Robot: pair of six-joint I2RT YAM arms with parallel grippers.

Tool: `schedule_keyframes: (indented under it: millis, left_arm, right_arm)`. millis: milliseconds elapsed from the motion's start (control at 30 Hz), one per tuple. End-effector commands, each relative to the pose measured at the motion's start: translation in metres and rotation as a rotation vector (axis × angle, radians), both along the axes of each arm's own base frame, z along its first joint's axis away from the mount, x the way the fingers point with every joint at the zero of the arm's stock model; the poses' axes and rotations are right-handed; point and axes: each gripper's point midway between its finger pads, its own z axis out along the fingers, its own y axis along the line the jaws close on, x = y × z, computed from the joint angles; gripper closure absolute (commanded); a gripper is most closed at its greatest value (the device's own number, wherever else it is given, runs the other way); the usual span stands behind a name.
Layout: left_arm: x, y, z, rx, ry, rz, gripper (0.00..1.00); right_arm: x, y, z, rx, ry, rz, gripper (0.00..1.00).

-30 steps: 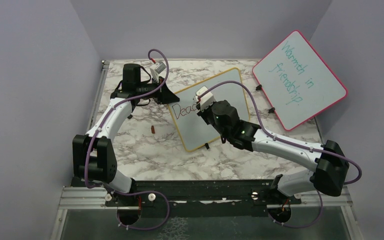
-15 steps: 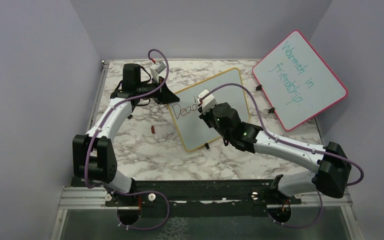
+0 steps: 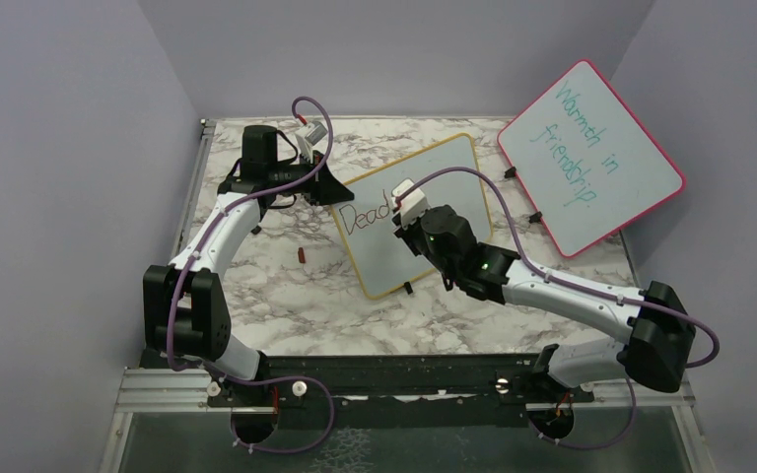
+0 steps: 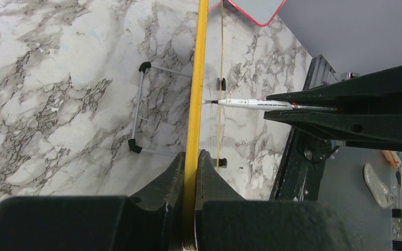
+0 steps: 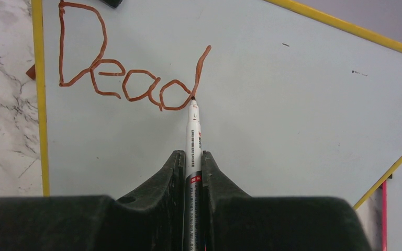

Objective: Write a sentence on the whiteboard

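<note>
Closest to the arm bases there's just marble table (image 3: 286, 305) with a tiny red-brown bit (image 3: 302, 255) lying on it, left of the whiteboard (image 3: 458, 168). The whiteboard stands propped up mid-table, tilted back, its long axis running diagonally from near-left up to far-right in the top view, yellow frame all round. The right gripper (image 5: 192, 159) has its jaws clamped narrow on a marker (image 5: 193, 137), which points straight away from the wrist with its tip touching the board at the foot of the last "d". So far the sentence (image 5: 131, 78) is only "Dead", in reddish-brown strokes, sitting near the board's left edge and running along its long side. The left gripper (image 4: 191, 157) is pinched tight on the board's yellow top edge, with the frame running straight up between its fingers in the wrist view; the marker shows side-on there, tip against the board face. Further back on the right, a pink-framed board (image 3: 591, 158) with teal handwriting leans tilted by the wall.
</note>
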Motion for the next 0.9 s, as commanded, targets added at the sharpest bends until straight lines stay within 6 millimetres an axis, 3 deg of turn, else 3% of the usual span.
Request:
schedule_keyframes:
  millis: [0, 867]
  left_arm:
    - [0.019, 0.022, -0.050, 0.165, 0.029, 0.111, 1.00]
    - [0.020, 0.022, -0.051, 0.170, 0.030, 0.114, 1.00]
  right_arm:
    - [-0.006, -0.009, -0.016, -0.031, 0.047, -0.001, 1.00]
    - [-0.003, -0.023, -0.016, -0.053, 0.030, -0.065, 1.00]
